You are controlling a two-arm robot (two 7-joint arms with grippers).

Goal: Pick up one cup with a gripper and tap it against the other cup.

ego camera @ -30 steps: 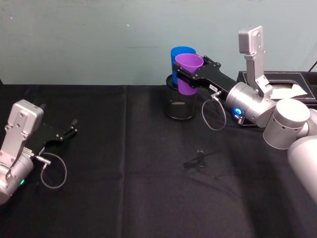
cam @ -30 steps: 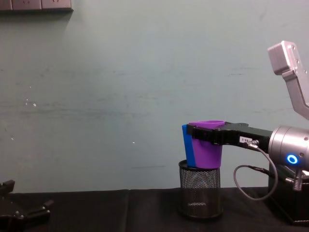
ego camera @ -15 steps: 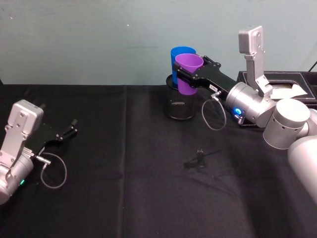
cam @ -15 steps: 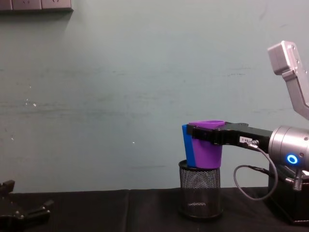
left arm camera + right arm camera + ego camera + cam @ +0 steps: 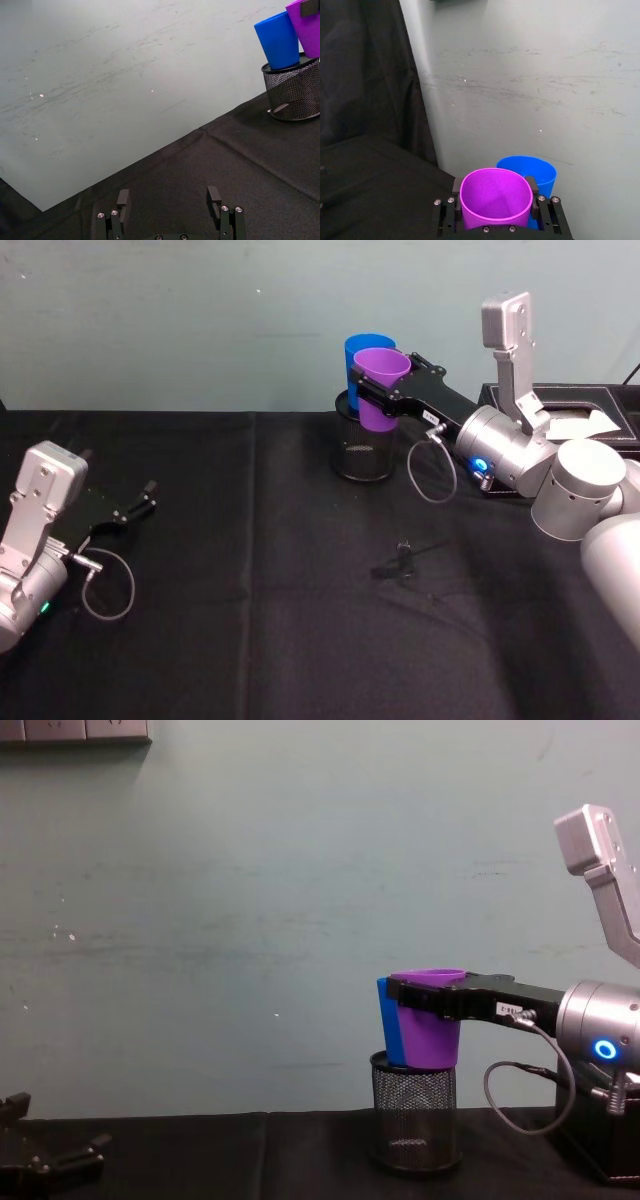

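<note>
- Purple cup (image 5: 381, 386) — held in the air above the black mesh holder (image 5: 363, 448) at the back of the table (image 5: 260, 640), upright, rim up.
- Right gripper (image 5: 378, 392) — its black jaws are closed against the purple cup's two sides just below the rim; the right wrist view shows a finger (image 5: 534, 192) pressed to either side of the wall.
- Blue cup (image 5: 357, 358) — stands on top of the mesh holder, directly behind the purple one. In the chest view the two walls overlap, with no gap visible; they appear to be touching or very nearly so, though I cannot tell which.
- Left gripper (image 5: 138, 504) — held low above the table at the robot's left, well apart from both cups; jaws spread, holding nothing.
- Progress, as judged — the pick-up is done and the cup has been brought to its partner; what remains is the tap itself, if not already made.
</note>
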